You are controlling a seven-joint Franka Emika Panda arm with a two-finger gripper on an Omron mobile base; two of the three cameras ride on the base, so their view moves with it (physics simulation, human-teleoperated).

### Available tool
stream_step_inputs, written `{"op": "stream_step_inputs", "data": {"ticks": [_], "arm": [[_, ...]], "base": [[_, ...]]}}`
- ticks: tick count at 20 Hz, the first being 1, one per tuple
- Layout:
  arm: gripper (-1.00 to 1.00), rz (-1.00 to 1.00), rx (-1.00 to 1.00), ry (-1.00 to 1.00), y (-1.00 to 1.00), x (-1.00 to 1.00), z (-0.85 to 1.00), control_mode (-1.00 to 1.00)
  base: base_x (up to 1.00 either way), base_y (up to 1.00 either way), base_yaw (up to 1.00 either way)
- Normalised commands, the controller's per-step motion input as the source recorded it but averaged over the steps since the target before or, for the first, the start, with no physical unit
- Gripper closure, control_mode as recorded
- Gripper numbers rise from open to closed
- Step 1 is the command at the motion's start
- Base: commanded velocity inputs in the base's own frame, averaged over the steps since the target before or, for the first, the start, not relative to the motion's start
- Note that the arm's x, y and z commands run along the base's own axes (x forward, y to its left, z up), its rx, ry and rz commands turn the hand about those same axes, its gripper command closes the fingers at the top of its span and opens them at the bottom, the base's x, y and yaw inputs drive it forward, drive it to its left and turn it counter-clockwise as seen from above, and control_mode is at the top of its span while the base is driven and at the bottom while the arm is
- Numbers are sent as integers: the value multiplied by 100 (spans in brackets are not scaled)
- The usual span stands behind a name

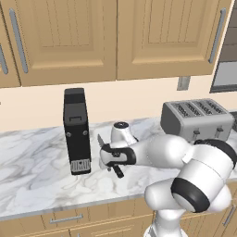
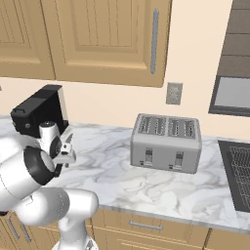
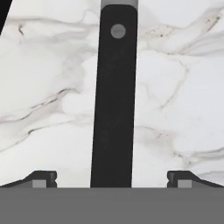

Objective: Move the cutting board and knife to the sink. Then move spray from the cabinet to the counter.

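Observation:
The knife [image 3: 114,100] lies lengthwise on the white marble counter [image 3: 48,87], its black handle running up between my fingertips [image 3: 43,178] and its grey blade starting at the top edge. My gripper [image 3: 112,179] is open, with the fingers wide on both sides of the handle and clear gaps to it. From the left base view the gripper [image 1: 111,161] hangs low over the counter [image 1: 37,166], the knife's blade tip [image 1: 100,140] pointing away from me. The gripper [image 2: 63,155] also appears at the far left of the right base view. The cutting board, sink and spray are out of view.
A tall black coffee machine [image 1: 77,132] stands just left of the gripper. A grey four-slot toaster [image 1: 196,118] sits to the right against the wall. Panelled door cabinets [image 1: 69,37] hang overhead. A dark stove top [image 2: 239,176] borders the counter on the far right.

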Motion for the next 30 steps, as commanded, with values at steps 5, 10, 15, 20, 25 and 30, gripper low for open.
{"op": "stream_step_inputs", "data": {"ticks": [5, 10, 15, 20, 25, 30], "arm": [[-100, 0, 0, 0, 0, 10, -30, -100], [-100, 0, 0, 0, 0, 5, -37, -100], [-100, 0, 0, 0, 0, 0, -42, -100], [-100, 0, -1, 0, 0, 0, -31, -100], [-100, 0, -1, 0, 0, 0, -12, -100], [-100, 0, -1, 0, 0, 0, -34, -100]], "base": [[0, 0, 0], [0, 0, 0], [0, 0, 0], [0, 0, 0], [0, 0, 0], [0, 0, 0]]}}
